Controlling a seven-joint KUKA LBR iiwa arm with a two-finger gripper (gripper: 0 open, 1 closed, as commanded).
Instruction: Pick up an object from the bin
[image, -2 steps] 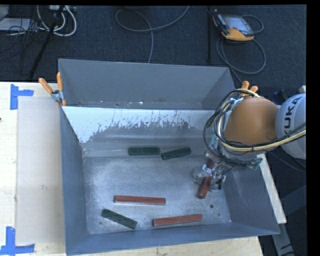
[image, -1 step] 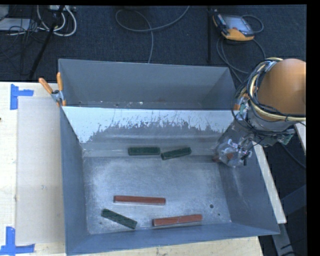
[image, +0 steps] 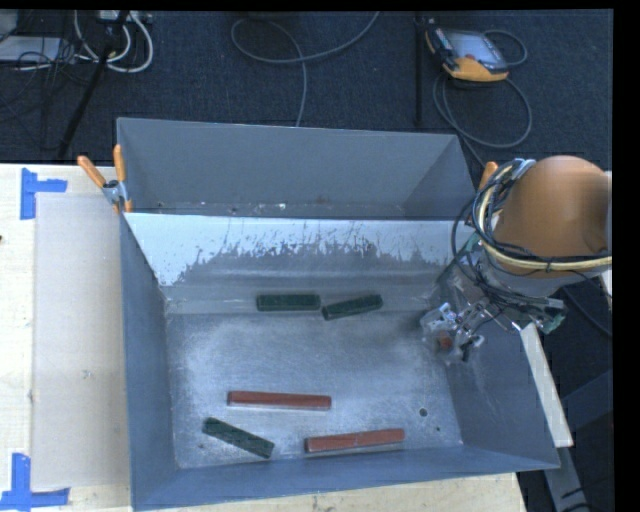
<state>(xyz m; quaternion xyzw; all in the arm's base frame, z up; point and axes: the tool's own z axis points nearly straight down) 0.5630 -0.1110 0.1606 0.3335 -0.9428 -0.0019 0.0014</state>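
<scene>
1. Plainly, a brown bar is already picked; your hand hangs low at the right side of the bin, near the foot of the sloping right wall, with no other bar beneath it.
2. Whether the hand is spread or pressed together you cannot tell from here; cables crowd it below the orange cover, and the bar's reddish-brown end shows in its grasp.
3. Five flat bars lie on the bin floor, all apart from the hand; toward the back are the level green bar and, just beside it, the tilted green bar; toward the front are the upper brown bar, the lower brown bar and the slanted green bar.
4. The tilted green bar lies nearest to you, but a brown bar is already in your grasp; at most, lifting it clear remains.
</scene>
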